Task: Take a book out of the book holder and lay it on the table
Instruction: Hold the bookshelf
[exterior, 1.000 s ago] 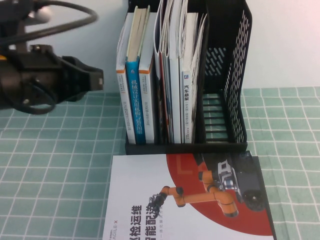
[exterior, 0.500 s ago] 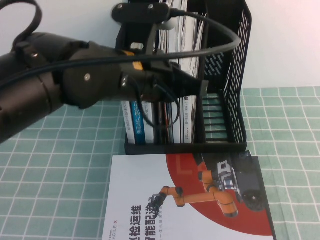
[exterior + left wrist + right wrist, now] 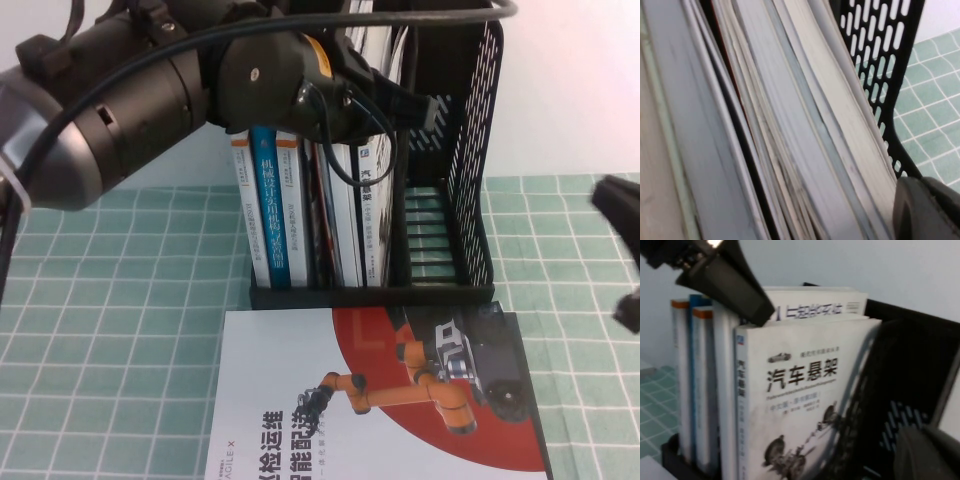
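Observation:
The black book holder (image 3: 455, 200) stands at the back of the green grid table (image 3: 110, 330), with several upright books in its left slots. The white book with the car chassis drawings (image 3: 800, 405) is the rightmost one; its spine (image 3: 374, 215) faces me. My left gripper (image 3: 408, 102) reaches across from the left and sits at the top edges of the books, over the white book. The left wrist view shows page edges (image 3: 790, 125) and the perforated holder wall (image 3: 880, 60). My right gripper (image 3: 622, 262) is open and empty, low at the right edge, apart from the holder.
A red-and-white book picturing an orange robot arm (image 3: 380, 400) lies flat on the table just in front of the holder. A thick blue-spined book (image 3: 268, 210) stands in the holder's left slot. The holder's right slot (image 3: 435, 230) holds nothing. A pale wall stands behind.
My left arm has swung right, from left of the holder to the tops of the books. My right gripper has come into view at the right edge.

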Tool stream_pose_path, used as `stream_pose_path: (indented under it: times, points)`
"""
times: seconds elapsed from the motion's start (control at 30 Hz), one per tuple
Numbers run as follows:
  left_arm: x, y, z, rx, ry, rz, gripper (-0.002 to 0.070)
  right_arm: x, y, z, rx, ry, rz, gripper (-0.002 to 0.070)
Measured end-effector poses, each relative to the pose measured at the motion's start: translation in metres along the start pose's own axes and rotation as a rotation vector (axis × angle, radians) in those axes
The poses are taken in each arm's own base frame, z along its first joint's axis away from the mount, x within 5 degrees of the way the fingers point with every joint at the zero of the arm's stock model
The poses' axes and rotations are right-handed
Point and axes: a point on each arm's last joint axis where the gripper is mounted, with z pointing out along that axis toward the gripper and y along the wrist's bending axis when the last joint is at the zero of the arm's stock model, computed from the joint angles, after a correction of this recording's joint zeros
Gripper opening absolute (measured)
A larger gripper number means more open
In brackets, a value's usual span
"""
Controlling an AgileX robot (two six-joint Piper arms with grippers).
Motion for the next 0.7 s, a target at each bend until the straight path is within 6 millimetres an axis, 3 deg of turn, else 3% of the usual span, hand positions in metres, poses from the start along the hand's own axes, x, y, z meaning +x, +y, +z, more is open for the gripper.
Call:
stream_pose_path:
  times: [0.3,0.5,0.7]
  points:
    - [0.0,0.003,-0.001,-0.031,0.006,-0.045,-0.0003,-0.006,0.039,0.062,-0.153,0.112,-0.045,0.0017]
    - [0.0,0.003,-0.001,-0.03,0.004,-0.058,-0.0003,0.001,0.055,0.104,-0.191,0.136,0.009,0.0189]
    - [0.0,0.003,-0.001,-0.032,0.003,-0.086,-0.0003,0.013,0.063,0.136,-0.188,0.137,0.073,0.0316]
